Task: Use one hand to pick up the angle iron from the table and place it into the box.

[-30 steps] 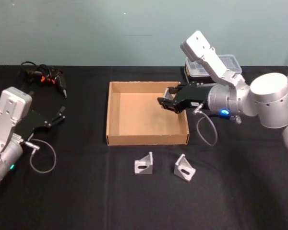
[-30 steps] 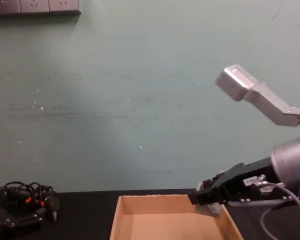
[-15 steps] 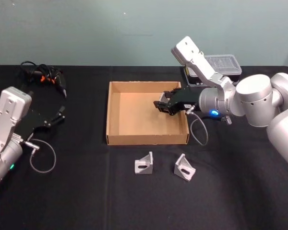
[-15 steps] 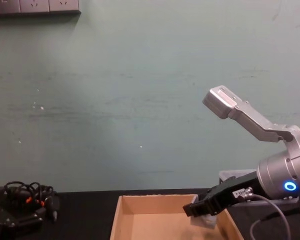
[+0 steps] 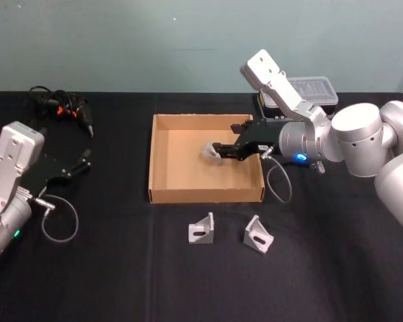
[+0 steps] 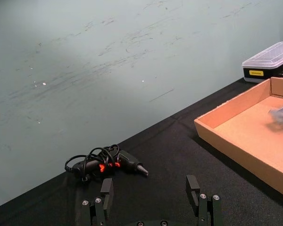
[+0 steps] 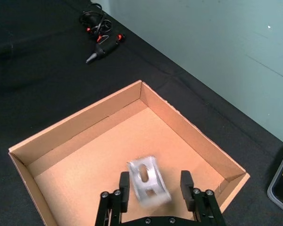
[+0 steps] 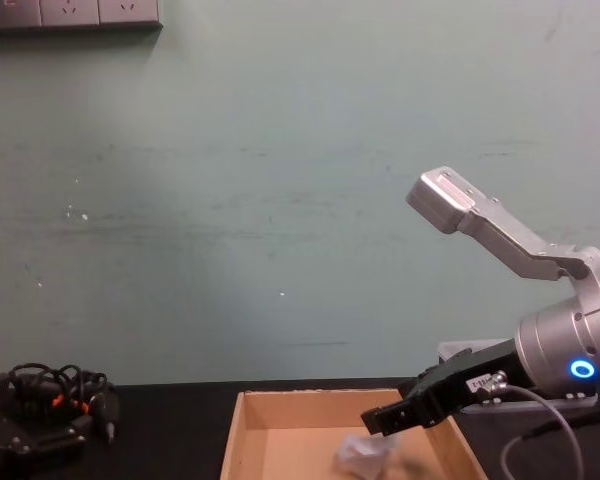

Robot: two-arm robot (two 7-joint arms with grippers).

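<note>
Fingers (image 7: 124,187) of the right gripper (image 5: 221,149): spread wide, gripping nothing; angle iron (image 7: 148,186) loose between them, over the box (image 5: 205,194) floor.
We advise keeping the spread and lifting clear of the wall. Left gripper (image 5: 80,163) parked, fingers apart, over the table's (image 5: 121,268) left. The black case (image 5: 309,90) label is illegible to us.

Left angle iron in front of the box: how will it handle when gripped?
Likely rigid: the angle iron looks like thick grey metal. Probably won't roll: flat faces on the table. Smooth surface may slip.
</note>
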